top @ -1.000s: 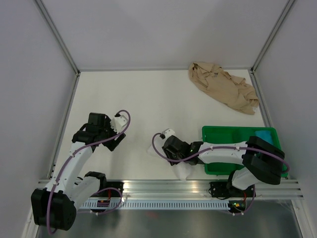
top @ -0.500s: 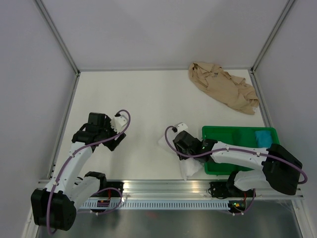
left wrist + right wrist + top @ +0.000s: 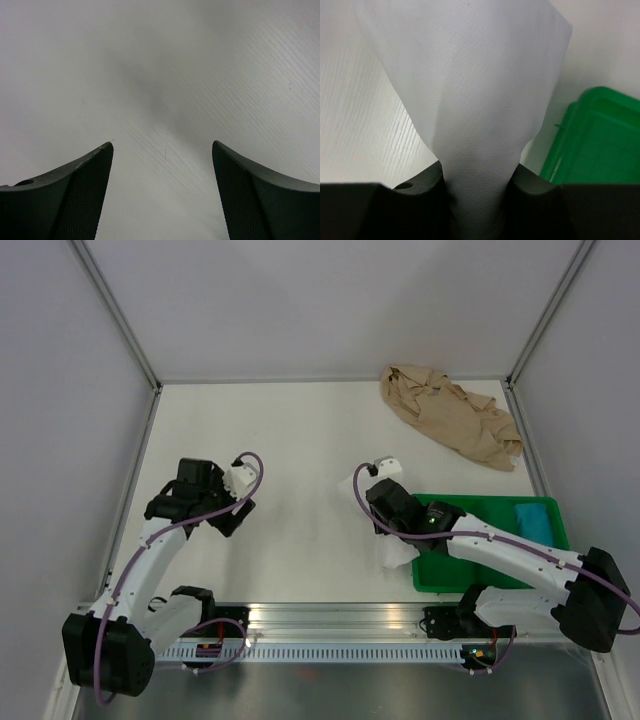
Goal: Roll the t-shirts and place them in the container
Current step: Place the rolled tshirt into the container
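White table (image 3: 290, 440); tan t-shirt (image 3: 450, 420) crumpled at far right corner; green tray (image 3: 480, 512) at near right; white t-shirt (image 3: 395, 555) bunched just left of the tray, upper part raised.

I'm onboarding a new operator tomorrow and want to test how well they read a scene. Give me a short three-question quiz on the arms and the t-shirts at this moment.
1. Fill in: the tan t-shirt lies crumpled at the far ___ corner of the table.
2. What is pinched in the right gripper?
A. the tan t-shirt
B. the white t-shirt
C. nothing
3. True or false: the left gripper is shut on cloth.

Key
1. right
2. B
3. False: it is open over bare table.
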Action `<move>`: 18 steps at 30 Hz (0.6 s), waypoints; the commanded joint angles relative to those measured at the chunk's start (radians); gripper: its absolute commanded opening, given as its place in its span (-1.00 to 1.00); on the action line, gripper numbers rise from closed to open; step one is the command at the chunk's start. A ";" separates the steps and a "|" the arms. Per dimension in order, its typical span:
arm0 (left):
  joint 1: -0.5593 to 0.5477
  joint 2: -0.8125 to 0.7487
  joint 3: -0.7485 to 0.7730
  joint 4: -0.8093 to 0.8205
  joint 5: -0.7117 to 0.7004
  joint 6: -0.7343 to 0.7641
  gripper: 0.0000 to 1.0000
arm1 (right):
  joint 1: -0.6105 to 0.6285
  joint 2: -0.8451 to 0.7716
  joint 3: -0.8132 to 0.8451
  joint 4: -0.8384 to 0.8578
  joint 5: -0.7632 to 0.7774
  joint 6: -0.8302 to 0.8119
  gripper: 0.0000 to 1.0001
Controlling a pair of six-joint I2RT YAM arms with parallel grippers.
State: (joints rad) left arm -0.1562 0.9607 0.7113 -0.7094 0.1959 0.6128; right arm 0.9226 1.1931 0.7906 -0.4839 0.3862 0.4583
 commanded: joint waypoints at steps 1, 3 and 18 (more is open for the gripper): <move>0.004 0.068 0.125 0.036 0.036 -0.074 0.68 | -0.022 -0.070 0.097 -0.169 0.219 0.006 -0.99; 0.004 0.127 0.180 0.039 0.056 -0.091 0.65 | -0.030 -0.092 0.125 -0.218 0.342 0.006 -0.99; 0.004 0.159 0.211 0.155 0.215 -0.053 0.68 | -0.131 0.181 0.321 -0.637 0.461 0.144 -1.00</move>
State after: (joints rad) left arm -0.1562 1.1049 0.9230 -0.6270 0.3447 0.5640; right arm 0.7959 1.2453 1.0748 -0.9905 0.8436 0.5240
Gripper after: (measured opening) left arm 0.834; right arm 0.388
